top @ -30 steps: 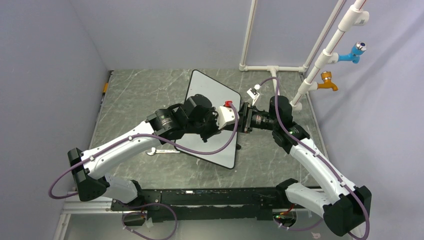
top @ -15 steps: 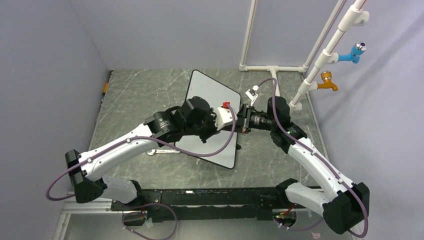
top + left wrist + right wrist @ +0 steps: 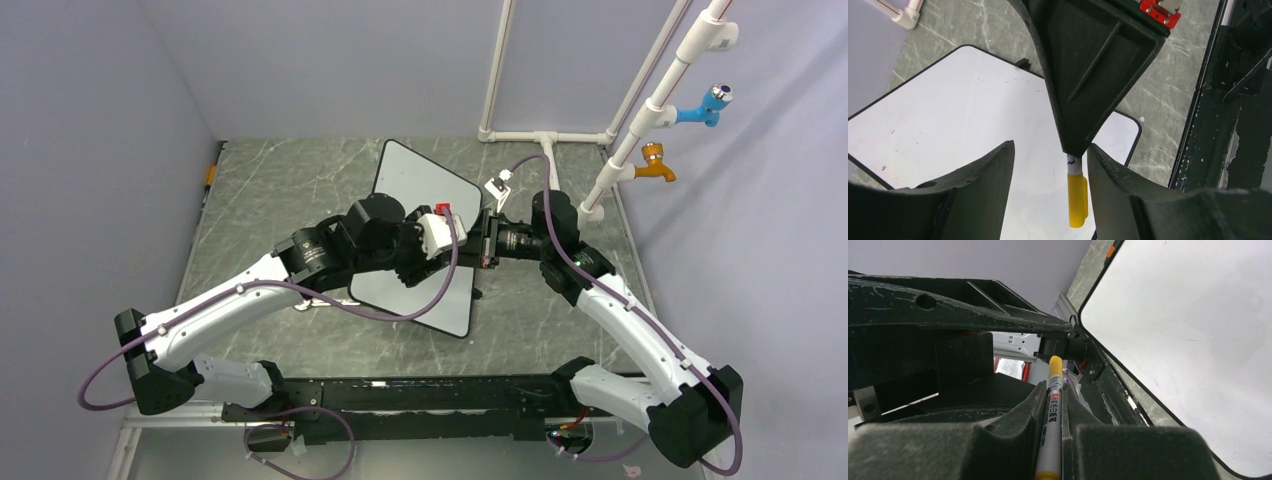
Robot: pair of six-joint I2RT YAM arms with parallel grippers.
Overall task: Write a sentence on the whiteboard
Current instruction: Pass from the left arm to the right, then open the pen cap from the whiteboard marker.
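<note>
Still over the whiteboard [image 3: 420, 172] now: right fingers [image 3: 1015, 427] tight on the marker [image 3: 1053, 412], left fingers [image 3: 979, 182] apart.

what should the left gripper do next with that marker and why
Probably close the left gripper on the yellow cap of the white marker. The right gripper is shut on the barrel, the cap pokes out between the open left fingers, and the flat white black-rimmed whiteboard is blank, so uncapping seems due.

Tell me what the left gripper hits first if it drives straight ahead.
Probably the marker: its yellow cap sits between the left gripper's open fingers, with the right gripper holding it just beyond. The whiteboard lies behind; depth is unclear.
</note>
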